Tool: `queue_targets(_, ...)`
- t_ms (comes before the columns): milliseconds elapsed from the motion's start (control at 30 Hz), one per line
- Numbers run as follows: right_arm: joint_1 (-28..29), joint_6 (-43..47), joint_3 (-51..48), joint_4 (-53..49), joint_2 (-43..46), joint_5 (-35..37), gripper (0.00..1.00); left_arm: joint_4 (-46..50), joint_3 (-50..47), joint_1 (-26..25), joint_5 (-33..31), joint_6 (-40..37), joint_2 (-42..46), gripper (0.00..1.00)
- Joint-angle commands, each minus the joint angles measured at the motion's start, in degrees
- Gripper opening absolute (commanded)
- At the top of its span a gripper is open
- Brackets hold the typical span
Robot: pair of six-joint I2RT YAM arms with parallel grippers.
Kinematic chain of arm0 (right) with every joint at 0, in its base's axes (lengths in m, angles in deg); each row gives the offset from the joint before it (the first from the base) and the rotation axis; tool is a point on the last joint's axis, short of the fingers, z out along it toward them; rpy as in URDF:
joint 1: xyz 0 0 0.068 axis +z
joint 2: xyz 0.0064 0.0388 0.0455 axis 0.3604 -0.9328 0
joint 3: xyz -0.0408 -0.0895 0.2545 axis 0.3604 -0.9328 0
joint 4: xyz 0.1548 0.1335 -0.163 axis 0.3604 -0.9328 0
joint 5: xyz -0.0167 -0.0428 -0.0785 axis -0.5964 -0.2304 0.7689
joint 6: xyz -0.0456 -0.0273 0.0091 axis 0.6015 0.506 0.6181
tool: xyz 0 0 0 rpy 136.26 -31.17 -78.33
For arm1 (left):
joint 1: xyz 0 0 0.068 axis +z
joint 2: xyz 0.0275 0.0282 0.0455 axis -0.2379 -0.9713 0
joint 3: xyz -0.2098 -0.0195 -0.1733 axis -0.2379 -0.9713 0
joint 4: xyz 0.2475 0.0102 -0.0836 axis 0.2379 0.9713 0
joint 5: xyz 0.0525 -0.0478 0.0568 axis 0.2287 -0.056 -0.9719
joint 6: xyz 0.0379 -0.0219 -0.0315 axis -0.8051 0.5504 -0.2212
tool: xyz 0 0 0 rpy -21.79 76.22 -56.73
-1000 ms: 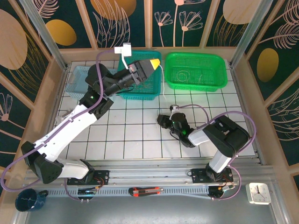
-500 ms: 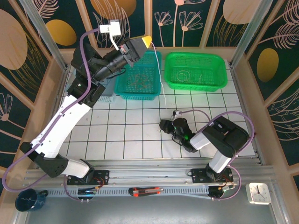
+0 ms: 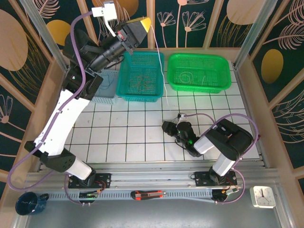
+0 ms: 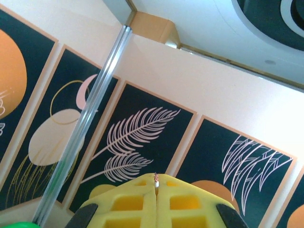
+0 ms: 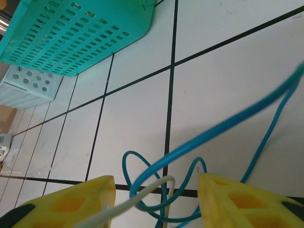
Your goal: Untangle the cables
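My left gripper (image 3: 142,22) is raised high at the back left, shut on a thin whitish wire (image 3: 164,88) that hangs down past the teal basket towards the table. In the left wrist view the wire's tip (image 4: 155,177) pokes out between the closed yellow fingers of that gripper (image 4: 156,190). My right gripper (image 3: 167,127) lies low on the tiled table, open. In the right wrist view, a looped blue cable (image 5: 228,124) and a whitish wire (image 5: 142,192) lie between the spread jaws of the right gripper (image 5: 156,199), not pinched.
A teal basket (image 3: 140,98) stands at the back centre, a green basket (image 3: 199,89) to its right and a pale perforated basket (image 3: 102,88) to its left. A box cutter (image 3: 147,194), mug (image 3: 29,203) and clock (image 3: 262,196) lie in front of the bases.
My left arm has risen and swung back to the left, drawing the whitish wire upward. The right gripper's jaws have spread wider on the table.
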Motion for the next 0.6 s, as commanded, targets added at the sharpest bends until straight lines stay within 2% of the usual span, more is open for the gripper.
queue_targets(0,0.65,-1.72,-1.42,-2.34,-1.44,2.27,0.50,2.43,6.53,0.48,-0.97,-2.48,-1.93,0.00)
queue_targets(333,1.66,-3.01,-2.30,-4.97,-0.34,3.87,0.58,11.85,28.34,0.61,-0.17,-3.27,-13.42,0.00)
queue_targets(567,1.95,-1.57,-0.76,-12.67,3.81,4.41,0.59,11.59,31.70,0.62,-1.29,-3.53,-15.48,0.00)
